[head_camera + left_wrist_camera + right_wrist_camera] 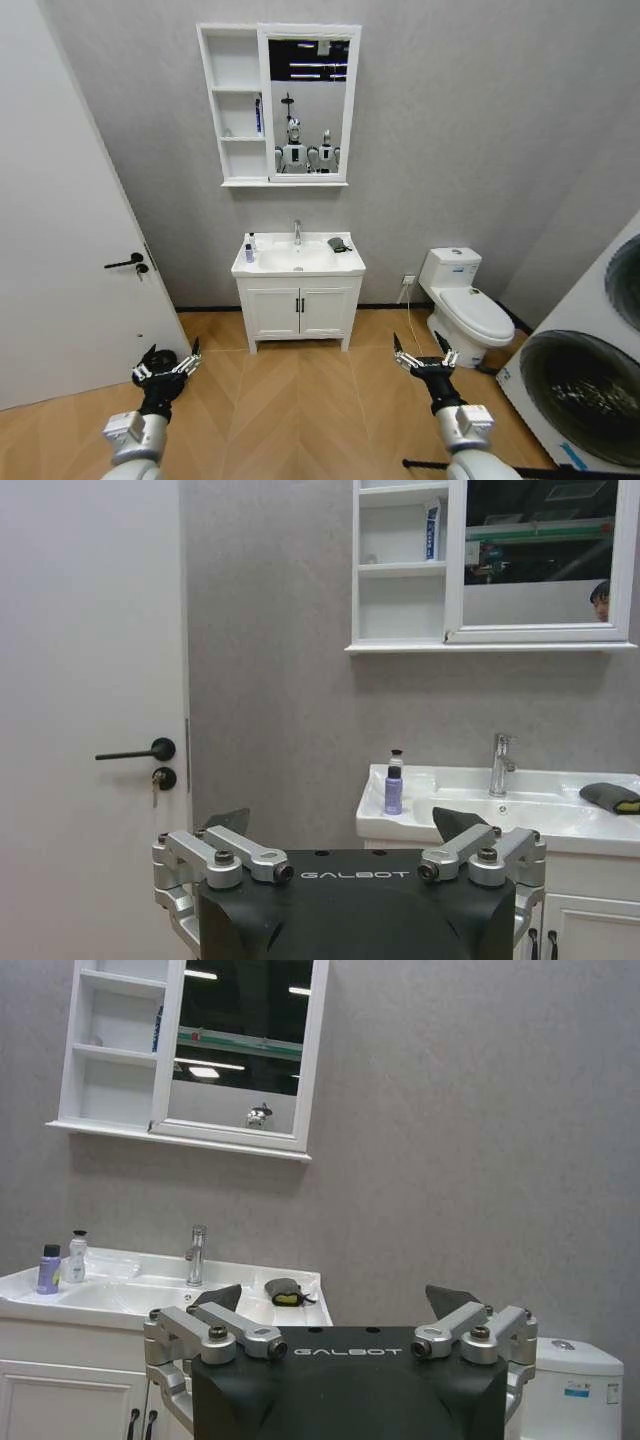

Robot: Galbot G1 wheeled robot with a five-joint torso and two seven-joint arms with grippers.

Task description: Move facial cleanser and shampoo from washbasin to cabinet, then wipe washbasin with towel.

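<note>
Washbasin (298,262) rim holds two bottles (250,248) and towel (339,244)

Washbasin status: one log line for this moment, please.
left gripper open, moving | right gripper open, idle | bottles on washbasin | towel on rim

One washbasin (298,262) carries two small bottles (49,1268) at its left rim, one dark towel (340,244) at its right back corner and one chrome tap (297,232) at its back edge. One cabinet (232,105) has three compartments; one blue item (258,115) stands in the middle one.
</note>
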